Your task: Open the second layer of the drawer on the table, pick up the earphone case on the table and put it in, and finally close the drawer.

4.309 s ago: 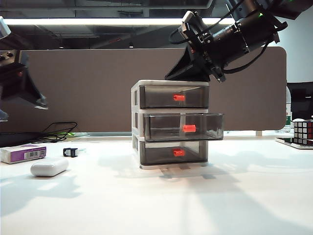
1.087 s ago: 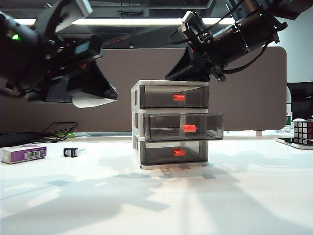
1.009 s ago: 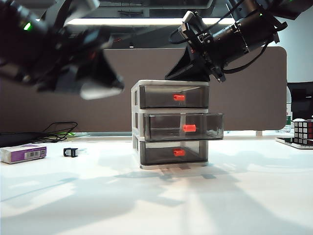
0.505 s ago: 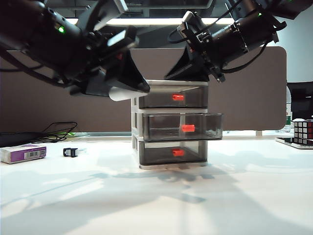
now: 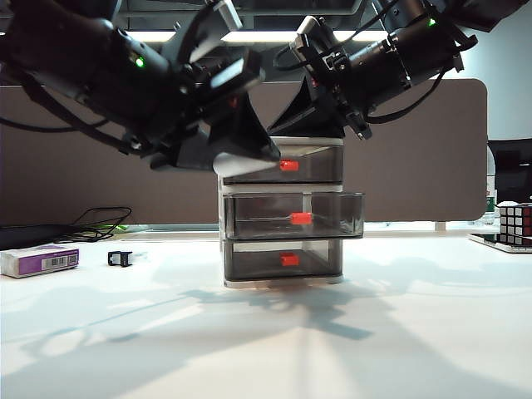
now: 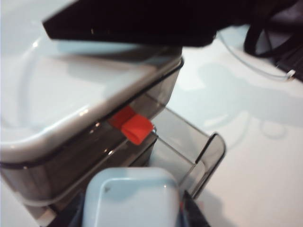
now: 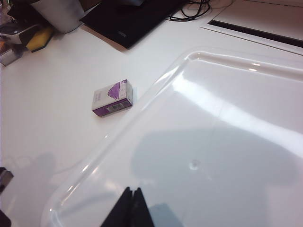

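Because the earphone case (image 6: 131,198) has to go down into the second layer of the drawer (image 5: 291,216), the left end effector (image 5: 241,158) holds it clamped between its fingers, up beside the top corner of the drawer (image 5: 283,212) and above the pulled-out tray, whose open mouth shows just past the case in the left wrist view. The right end effector (image 7: 131,208) rests on the cabinet's white top, fingertips together, seemingly to steady the light cabinet while the other arm works. Further out on the worktop (image 5: 416,332) lie a white-and-purple box (image 7: 112,98) with a barcode, its print too small to read, and a small black clip (image 5: 120,258); a colour cube (image 5: 515,223) stands at the far right edge. No brand name is legible anywhere.
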Controlling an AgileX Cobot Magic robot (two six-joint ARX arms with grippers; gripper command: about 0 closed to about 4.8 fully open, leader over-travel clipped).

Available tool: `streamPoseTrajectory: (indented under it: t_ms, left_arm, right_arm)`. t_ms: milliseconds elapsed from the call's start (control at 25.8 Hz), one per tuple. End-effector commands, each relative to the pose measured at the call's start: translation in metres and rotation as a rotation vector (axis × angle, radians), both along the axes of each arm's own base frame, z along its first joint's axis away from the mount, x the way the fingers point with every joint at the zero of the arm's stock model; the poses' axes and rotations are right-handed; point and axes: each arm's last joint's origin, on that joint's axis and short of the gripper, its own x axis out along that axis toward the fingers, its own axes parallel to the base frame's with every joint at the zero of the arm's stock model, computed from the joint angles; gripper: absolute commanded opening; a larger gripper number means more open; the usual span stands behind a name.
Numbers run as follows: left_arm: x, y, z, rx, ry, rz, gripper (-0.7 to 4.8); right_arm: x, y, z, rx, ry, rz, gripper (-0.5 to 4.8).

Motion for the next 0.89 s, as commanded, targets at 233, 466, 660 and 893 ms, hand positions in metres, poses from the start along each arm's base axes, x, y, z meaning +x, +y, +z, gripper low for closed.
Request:
streamPoseTrajectory:
  t_ms: [233, 466, 660, 893]
  left_arm:
    - [0.0074, -0.0114, 0.0004, -0.006, -0.002, -0.013, 0.48]
    - [0.0083, -0.0121, -0.0018, 0.003, 0.0, -0.013, 1.23]
    - [0.0091, -0.0121, -0.0034, 0.014, -0.002, 0.006, 1.63]
    - [0.0093, -0.0121, -0.0039, 0.017, -0.003, 0.012, 3.15]
  right_arm:
    - [-0.0052, 0.0011, -0.0191, -0.043, 0.131, 0.001, -0.05]
    - [-0.0058, 0.0008, -0.0203, -0.049, 0.144, 0.001, -0.05]
    - [-0.0062, 0.0008, -0.0208, -0.051, 0.15, 0.002, -0.05]
    - [-0.0071, 0.0022, -0.0207, -0.05, 0.151, 0.009, -0.05]
